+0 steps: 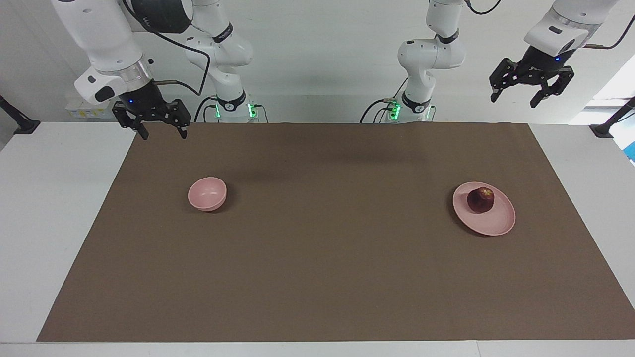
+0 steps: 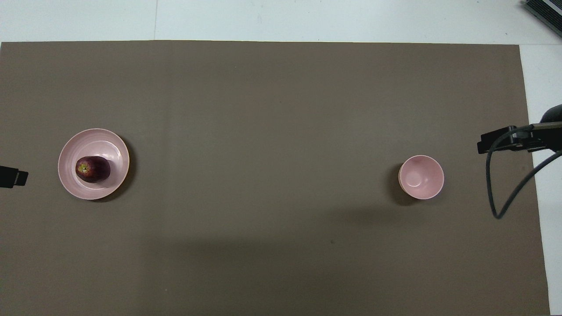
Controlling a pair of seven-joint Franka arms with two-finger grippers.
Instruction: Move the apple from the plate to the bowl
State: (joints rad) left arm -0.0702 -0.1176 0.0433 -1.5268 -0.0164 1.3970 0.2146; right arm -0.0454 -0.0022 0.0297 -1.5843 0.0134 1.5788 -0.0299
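A dark red apple (image 1: 480, 200) (image 2: 92, 169) rests on the pale pink plate (image 1: 496, 223) (image 2: 107, 140) toward the left arm's end of the brown mat. Toward the right arm's end stands the small pink bowl (image 1: 207, 194) (image 2: 421, 177), with nothing in it. My left gripper (image 1: 516, 98) hangs open high in the air, off the mat's end beside the plate. Lower down, my right gripper (image 1: 164, 134) is open too, still high above the mat's end beside the bowl. Neither one holds or touches anything.
A brown mat (image 1: 327, 258) (image 2: 272, 131) covers most of the white table. A black cable (image 2: 505, 184) from the right arm loops over the mat's end beside the bowl. Black mounts (image 1: 607, 130) stand on the table's ends.
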